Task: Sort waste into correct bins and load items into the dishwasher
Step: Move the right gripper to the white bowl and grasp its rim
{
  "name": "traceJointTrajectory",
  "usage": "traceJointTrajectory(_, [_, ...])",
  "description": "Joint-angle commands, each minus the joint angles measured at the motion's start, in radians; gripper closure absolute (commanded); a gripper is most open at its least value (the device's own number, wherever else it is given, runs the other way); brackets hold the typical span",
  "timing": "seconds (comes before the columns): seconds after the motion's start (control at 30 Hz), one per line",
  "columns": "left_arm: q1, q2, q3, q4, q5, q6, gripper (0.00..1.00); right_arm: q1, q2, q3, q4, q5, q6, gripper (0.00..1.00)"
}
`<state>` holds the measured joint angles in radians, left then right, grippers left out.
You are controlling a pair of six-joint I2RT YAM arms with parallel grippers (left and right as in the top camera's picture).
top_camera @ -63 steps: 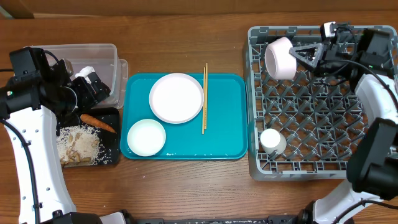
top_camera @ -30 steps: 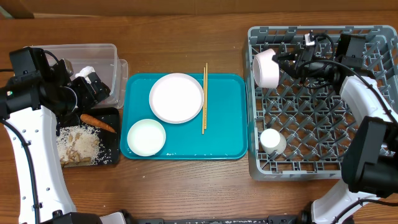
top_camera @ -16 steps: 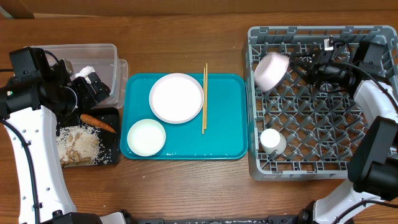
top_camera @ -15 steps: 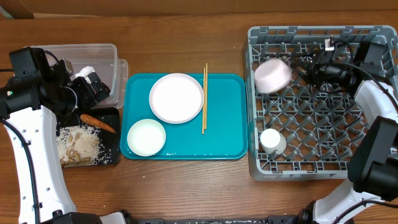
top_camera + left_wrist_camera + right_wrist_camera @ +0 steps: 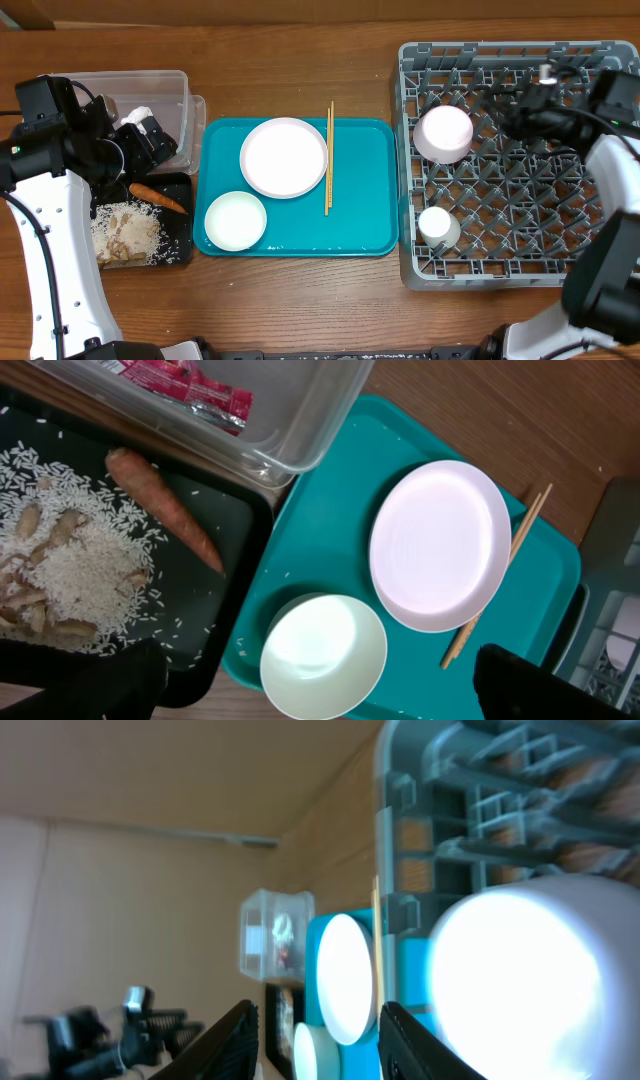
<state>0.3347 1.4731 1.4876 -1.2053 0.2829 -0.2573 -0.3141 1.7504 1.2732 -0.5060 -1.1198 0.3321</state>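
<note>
The right fingers (image 5: pixel 503 107) sit spread and empty just beside the white bowl (image 5: pixel 443 133) resting on the far-left pegs of the grey dish rack (image 5: pixel 404 200), so back away high without clipping it, while the left fingers (image 5: pixel 100 685) hang wide, holding nothing.

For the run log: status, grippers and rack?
Left gripper open, empty. Right gripper open, off the small white bowl, which sits in the grey plastic dish rack. Nothing in the way.
</note>
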Motion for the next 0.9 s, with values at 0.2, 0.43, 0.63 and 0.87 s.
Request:
traceJointTrajectory(0.2, [0.005,-0.002,0.015,0.002,-0.005,0.007,0.0,0.629,-0.199,0.015,-0.216,0.694,-0.209,0.55])
traceJointTrajectory(0.43, [0.005,-0.002,0.015,0.002,-0.005,0.007,0.0,0.947,-0.135,0.001,-0.211,0.826,-0.122,0.53])
traceJointTrajectory(0.63, [0.005,-0.002,0.015,0.002,-0.005,0.007,0.0,1.102,-0.026,0.001,-0.071,0.858,-0.076,0.53])
traceJointTrajectory(0.87, [0.005,-0.002,0.015,0.002,-0.005,0.007,0.0,1.186,0.112,0.001,0.056,0.952,-0.039,0.54])
